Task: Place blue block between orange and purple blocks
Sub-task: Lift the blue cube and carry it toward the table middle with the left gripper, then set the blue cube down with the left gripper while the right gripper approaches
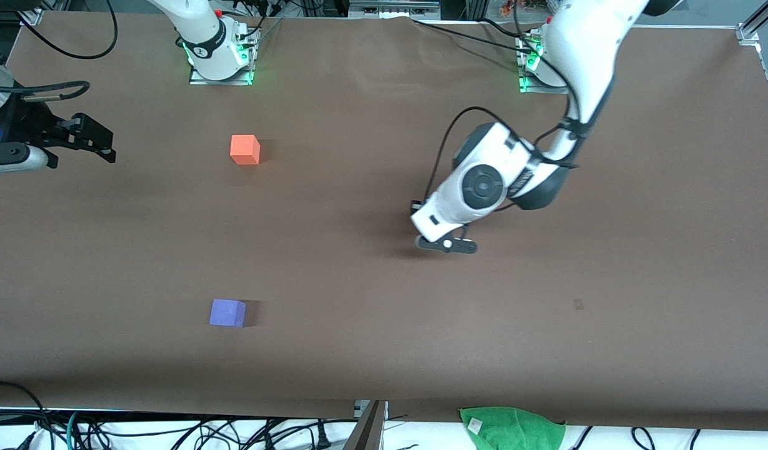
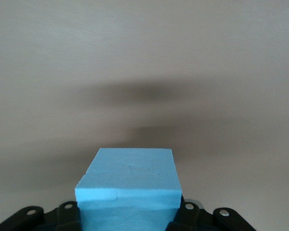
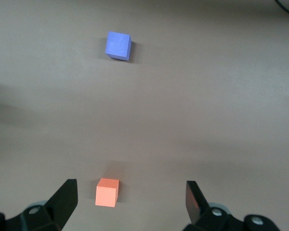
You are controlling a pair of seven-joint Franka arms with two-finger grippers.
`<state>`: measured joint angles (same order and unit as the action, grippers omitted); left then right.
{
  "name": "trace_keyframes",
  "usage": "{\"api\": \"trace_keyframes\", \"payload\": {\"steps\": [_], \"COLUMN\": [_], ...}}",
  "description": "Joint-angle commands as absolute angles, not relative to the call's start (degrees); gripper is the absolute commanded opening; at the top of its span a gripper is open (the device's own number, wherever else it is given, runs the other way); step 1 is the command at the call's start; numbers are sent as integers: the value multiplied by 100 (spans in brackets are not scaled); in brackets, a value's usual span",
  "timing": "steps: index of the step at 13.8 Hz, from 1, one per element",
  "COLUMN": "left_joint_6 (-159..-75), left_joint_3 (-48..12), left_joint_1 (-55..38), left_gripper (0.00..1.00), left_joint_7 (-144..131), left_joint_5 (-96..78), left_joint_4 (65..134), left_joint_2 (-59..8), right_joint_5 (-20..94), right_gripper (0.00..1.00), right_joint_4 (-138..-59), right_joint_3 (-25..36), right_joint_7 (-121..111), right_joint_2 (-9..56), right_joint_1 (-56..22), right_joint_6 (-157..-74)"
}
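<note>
The orange block (image 1: 245,150) sits on the brown table nearer the robots' bases. The purple block (image 1: 227,312) sits nearer the front camera, almost in line with it. Both show in the right wrist view, orange (image 3: 107,192) and purple (image 3: 118,45). My left gripper (image 1: 447,244) is low over the middle of the table, toward the left arm's end. In the left wrist view it (image 2: 130,216) is shut on the blue block (image 2: 130,180). The blue block is hidden under the hand in the front view. My right gripper (image 1: 102,142) waits open and empty at the right arm's end, also shown in its wrist view (image 3: 130,188).
A green cloth (image 1: 512,428) lies off the table's edge nearest the front camera. Cables run along that edge and near the arm bases. A small dark mark (image 1: 578,304) is on the table toward the left arm's end.
</note>
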<state>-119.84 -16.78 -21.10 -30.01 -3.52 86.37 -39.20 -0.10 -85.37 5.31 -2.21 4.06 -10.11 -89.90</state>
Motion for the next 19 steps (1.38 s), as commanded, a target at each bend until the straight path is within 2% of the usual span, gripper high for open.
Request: {"api": "trace_keyframes", "payload": {"steps": [1,7,8,9,13,19], "left_joint_6": [-12504,-13551,-13596,-13597,-13352,-11157], "left_joint_3": [-1442,-1232,-1152,-1143,-1116,-1099], "left_joint_1": [-2697,-3190,-3251,-3252,-3191,-2647], "left_gripper": [0,0,22,99,100,100], "left_joint_7": [-3471,-4095,-4104,-4113,-4192,-4342], "left_joint_5": [-422,-413,-413,-404,-325,-316], "left_joint_4": [8200,8209,8209,8218,8279,8235], "left_joint_2": [-4472,-4992,-5010,-4984,-4607,-3008], "right_joint_5": [44,211,211,202,193,202], "right_gripper": [99,100,99,100,99,99], "right_joint_4": [-8402,-8394,-8402,-8402,-8420,-8499], "right_joint_3": [545,580,580,580,580,554], "right_joint_7": [-220,-273,-290,-273,-316,-299], "right_joint_2": [492,791,887,1010,1151,1634], "right_joint_1": [-985,-941,-949,-941,-914,-1055], "right_joint_6": [-8903,-9035,-9018,-9000,-8982,-8869]}}
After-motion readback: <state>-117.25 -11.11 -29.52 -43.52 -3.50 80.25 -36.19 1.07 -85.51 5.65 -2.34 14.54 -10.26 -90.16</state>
